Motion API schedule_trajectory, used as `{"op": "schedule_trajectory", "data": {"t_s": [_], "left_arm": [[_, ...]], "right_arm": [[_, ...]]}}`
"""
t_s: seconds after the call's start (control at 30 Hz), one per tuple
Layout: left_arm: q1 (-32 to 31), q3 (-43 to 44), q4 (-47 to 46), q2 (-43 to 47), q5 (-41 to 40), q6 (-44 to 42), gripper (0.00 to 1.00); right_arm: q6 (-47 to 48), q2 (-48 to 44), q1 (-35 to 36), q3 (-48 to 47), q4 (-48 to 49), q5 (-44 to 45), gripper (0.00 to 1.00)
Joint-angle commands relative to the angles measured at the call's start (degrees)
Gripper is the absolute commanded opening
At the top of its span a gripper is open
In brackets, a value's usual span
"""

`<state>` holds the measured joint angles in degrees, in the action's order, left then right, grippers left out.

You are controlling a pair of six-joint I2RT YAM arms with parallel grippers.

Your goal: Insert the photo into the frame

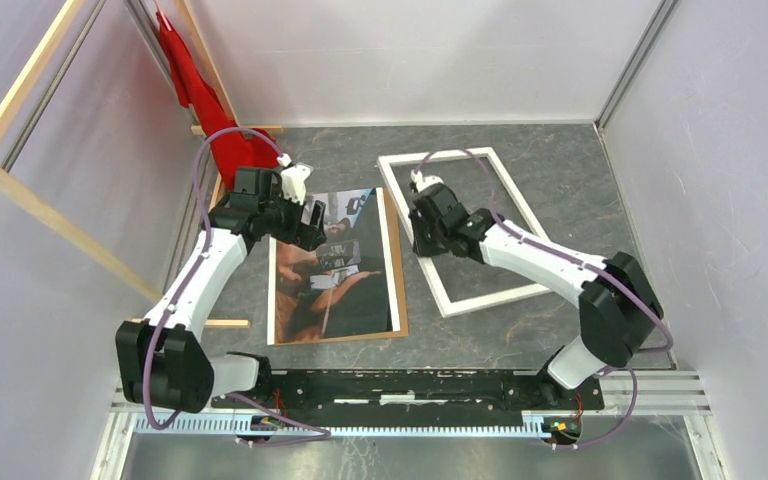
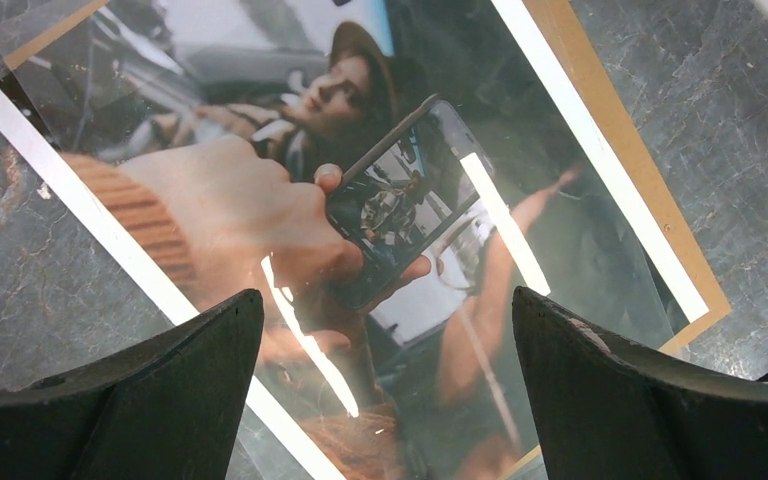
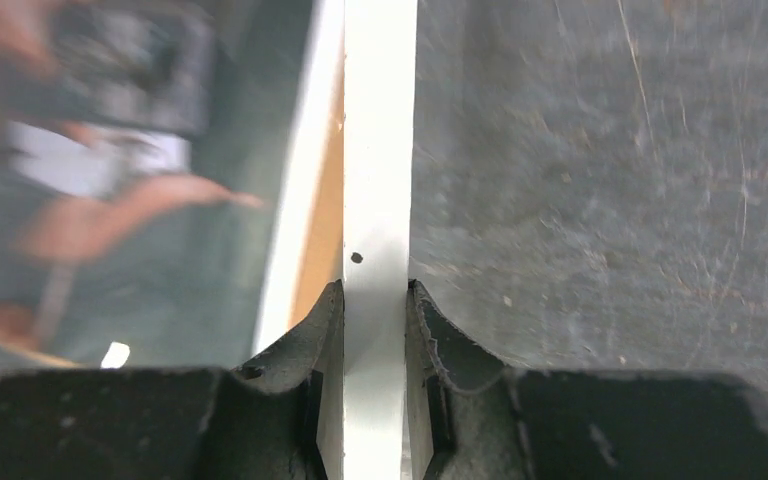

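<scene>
photo outside frame; seating not yet done

one photo, face up on one brown backing board. above the photo: one left gripper, fingers spread wide, holding nothing. just right of the photo: one right gripper, fingers pinched on the rail of one white frame, empty. beyond the photo's far left corner: one red cloth. done: frame gripped. left: joining photo and frame.

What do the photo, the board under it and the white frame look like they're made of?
The photo: paper print, glossy; bright light strips mirror off it, possibly through a clear cover sheet. The board: matte brown, flat and even, probably fibreboard or card. The frame: smooth white coated rail with soft sheen; likely painted wood, though no grain shows.
</scene>
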<state>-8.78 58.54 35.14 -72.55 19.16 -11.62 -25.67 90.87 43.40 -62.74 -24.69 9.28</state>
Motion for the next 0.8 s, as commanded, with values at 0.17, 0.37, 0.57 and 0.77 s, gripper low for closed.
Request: {"op": "schedule_trajectory", "data": {"t_s": [0.17, 0.37, 0.57, 0.77], "left_arm": [[-5.5, 3.6, -3.8, -1.9, 1.4, -0.4, 1.0], [-11.2, 8.8, -5.8, -3.7, -1.4, 4.7, 1.0], [-12.7, 15.0, -9.5, -6.3, -2.6, 13.5, 1.0], [-13.3, 14.5, -13.3, -5.3, -5.9, 18.0, 1.0]], "right_arm": [[-10.1, -5.1, -0.5, -22.7, -5.9, -8.8, 0.0], [-16.8, -7.2, -3.6, -27.4, -5.2, -17.0, 0.0], [-25.6, -12.8, -6.1, -18.0, 4.5, -24.4, 0.0], [-35.7, -15.2, -8.1, -10.2, 17.2, -31.4, 0.0]]}}
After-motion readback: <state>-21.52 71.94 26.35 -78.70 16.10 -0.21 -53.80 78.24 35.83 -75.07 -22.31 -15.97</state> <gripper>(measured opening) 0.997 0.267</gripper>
